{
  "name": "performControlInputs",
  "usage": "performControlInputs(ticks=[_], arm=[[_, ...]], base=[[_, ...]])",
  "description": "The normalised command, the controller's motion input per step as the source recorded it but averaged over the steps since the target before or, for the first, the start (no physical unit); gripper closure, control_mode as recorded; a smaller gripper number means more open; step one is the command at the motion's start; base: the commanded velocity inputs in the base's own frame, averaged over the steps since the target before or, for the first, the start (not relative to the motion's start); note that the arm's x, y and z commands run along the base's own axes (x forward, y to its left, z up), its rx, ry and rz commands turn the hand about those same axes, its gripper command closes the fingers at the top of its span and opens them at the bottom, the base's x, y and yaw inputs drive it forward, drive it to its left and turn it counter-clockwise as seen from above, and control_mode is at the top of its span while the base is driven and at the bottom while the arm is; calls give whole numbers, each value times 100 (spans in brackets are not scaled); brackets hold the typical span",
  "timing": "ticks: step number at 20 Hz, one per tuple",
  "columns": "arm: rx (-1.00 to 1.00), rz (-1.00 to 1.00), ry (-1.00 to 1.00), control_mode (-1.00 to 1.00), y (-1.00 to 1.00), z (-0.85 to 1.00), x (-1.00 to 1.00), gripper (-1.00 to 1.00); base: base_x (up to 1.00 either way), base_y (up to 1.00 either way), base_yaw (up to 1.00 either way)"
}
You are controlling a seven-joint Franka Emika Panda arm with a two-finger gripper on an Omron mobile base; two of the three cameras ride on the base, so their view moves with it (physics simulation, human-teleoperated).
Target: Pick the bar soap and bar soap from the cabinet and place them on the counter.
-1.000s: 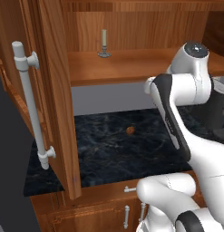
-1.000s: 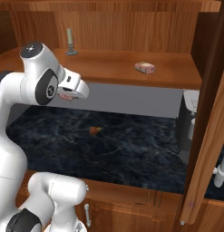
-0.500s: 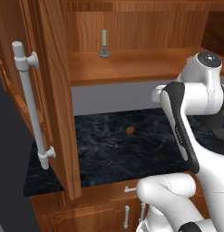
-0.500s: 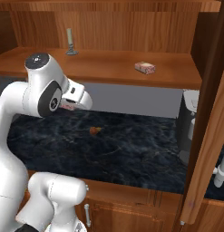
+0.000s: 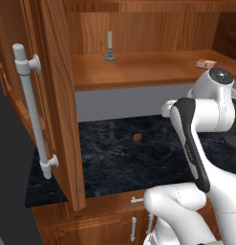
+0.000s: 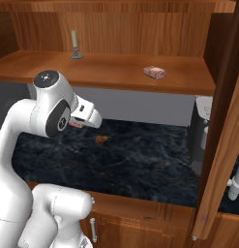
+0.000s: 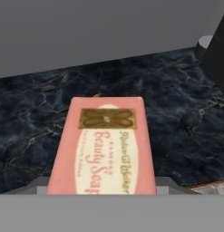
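Held in the claw (image 6: 77, 123), a pink bar of soap (image 7: 104, 147) is seen lengthwise in the hand view, its cream label reading "Beauty Soap", with the claw partly closed on its sides. Beneath it the black marbled table (image 7: 36, 113) is spread, and the soap is carried above that surface, not resting on it. In the right base view the claw is seen below the cabinet shelf (image 6: 116, 72), over the left part of the table. A candle (image 5: 109, 45) is stood toward the left of the shelf, and a second bar of soap (image 6: 154, 72) is laid flat further right. A small brown lump (image 6: 100, 139) is found on the table, just right of the claw.
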Motion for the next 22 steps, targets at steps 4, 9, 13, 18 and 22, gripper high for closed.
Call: performControlInputs(ticks=[4,9,13,18,22], arm=[[0,0,0,-100,-6,-36,0,100],[0,0,0,-100,-9,-35,0,100],[0,0,2,-100,-8,-36,10,100],[0,0,2,-100,-5,-32,23,100],[0,0,3,-100,-4,-29,28,100]], base=[[0,0,0],[0,0,0],[0,0,0],[0,0,0],[0,0,0]])
